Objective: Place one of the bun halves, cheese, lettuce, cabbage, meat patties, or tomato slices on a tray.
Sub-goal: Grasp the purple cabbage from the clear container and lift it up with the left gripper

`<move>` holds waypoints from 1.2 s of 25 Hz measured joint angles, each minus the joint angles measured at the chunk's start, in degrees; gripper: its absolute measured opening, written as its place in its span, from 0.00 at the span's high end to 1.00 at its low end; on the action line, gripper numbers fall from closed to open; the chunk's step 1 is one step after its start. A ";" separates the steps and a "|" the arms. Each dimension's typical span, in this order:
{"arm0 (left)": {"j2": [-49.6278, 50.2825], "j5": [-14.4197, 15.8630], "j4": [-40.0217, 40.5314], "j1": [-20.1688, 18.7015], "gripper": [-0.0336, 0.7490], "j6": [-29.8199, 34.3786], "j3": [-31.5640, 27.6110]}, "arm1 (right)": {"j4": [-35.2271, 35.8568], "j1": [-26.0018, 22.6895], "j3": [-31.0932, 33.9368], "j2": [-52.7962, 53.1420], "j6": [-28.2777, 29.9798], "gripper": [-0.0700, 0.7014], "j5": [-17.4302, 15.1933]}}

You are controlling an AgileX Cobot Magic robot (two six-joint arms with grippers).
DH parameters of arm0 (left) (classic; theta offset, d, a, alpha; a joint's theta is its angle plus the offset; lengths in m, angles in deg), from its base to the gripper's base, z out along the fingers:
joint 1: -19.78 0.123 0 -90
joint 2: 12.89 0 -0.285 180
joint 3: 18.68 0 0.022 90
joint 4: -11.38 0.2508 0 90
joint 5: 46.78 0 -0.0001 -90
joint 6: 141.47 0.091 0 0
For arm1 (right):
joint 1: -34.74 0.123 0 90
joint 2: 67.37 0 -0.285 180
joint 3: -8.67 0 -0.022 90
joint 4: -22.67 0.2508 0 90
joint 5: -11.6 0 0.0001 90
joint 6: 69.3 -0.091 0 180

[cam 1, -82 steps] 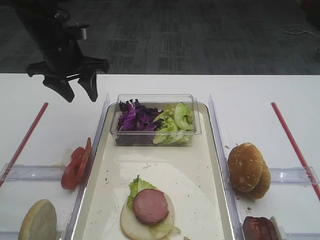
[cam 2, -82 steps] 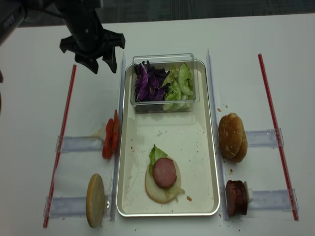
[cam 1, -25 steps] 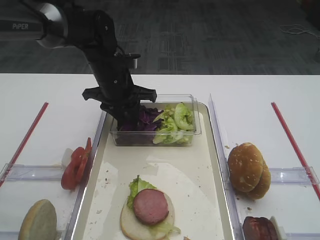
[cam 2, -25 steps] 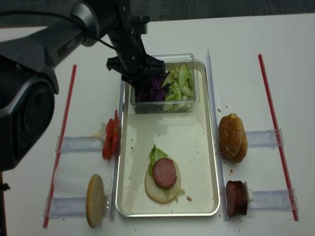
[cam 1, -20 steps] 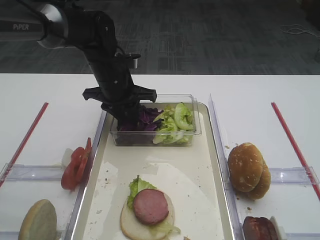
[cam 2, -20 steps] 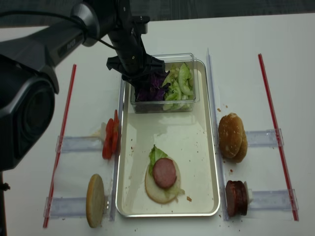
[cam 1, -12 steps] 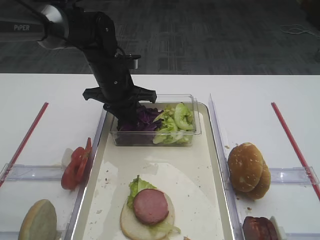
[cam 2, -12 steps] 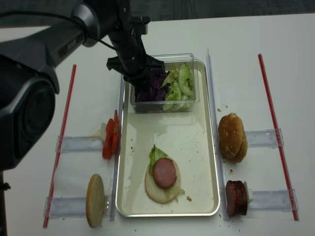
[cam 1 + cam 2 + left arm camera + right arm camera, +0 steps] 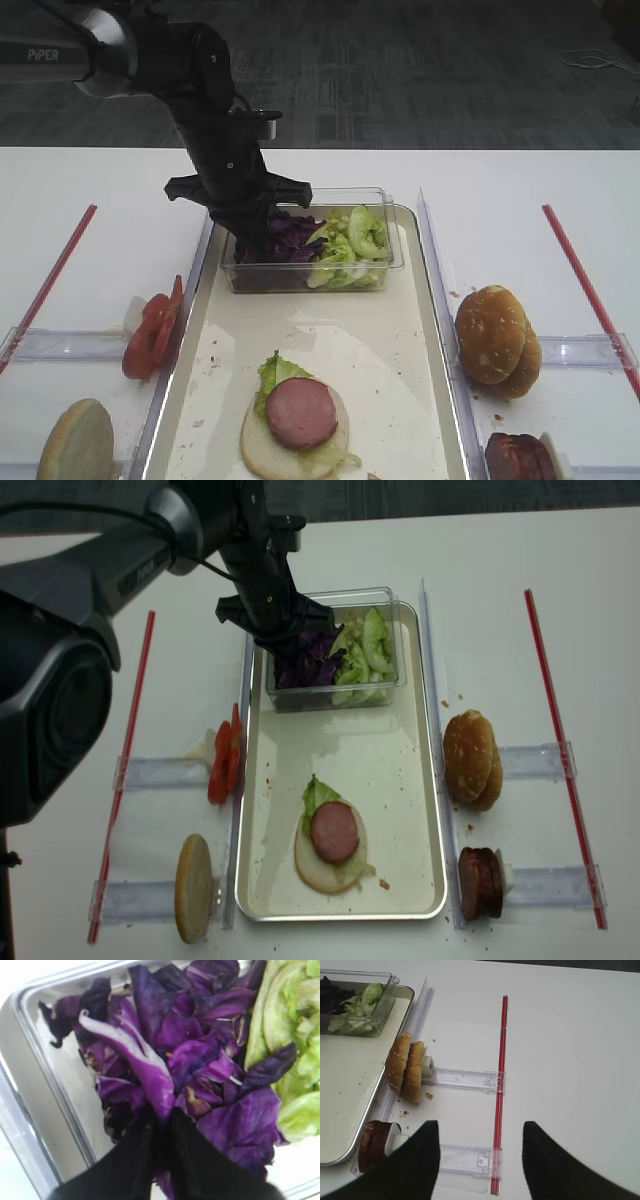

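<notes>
Purple cabbage (image 9: 165, 1085) in the clear tub (image 9: 310, 275): left gripper (image 9: 159, 1130) jaws pinch one strip; right gripper (image 9: 480, 1152) jaws spread.

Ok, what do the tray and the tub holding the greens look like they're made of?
The tray looks like brushed silver metal, going by its shiny raised rim, probably with a white paper liner. The tub looks like clear rigid plastic, since the cabbage and lettuce show through its walls.

Bright even light, left-wrist view blurred
</notes>
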State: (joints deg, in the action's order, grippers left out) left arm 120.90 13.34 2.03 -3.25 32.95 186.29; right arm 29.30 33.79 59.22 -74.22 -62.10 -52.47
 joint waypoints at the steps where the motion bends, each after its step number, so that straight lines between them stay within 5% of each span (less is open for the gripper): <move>1: 0.00 0.25 0.00 0.00 0.87 0.00 0.00 | 0.00 0.00 0.00 0.00 0.00 0.41 0.00; 8: -1.63 1.51 0.26 0.00 0.87 0.00 0.58 | 0.00 0.00 0.00 0.00 0.00 0.41 0.00; 19: -2.27 9.17 2.58 0.00 0.87 1.06 3.69 | 0.00 0.00 0.00 0.00 0.00 0.41 0.00; 30: -5.28 9.99 3.36 0.00 0.88 3.00 4.75 | 0.00 0.00 0.00 0.00 -0.10 0.41 0.00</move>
State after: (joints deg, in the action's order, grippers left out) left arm 115.63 23.34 5.40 -3.25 35.95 191.04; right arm 29.30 33.79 59.22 -74.22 -62.20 -52.47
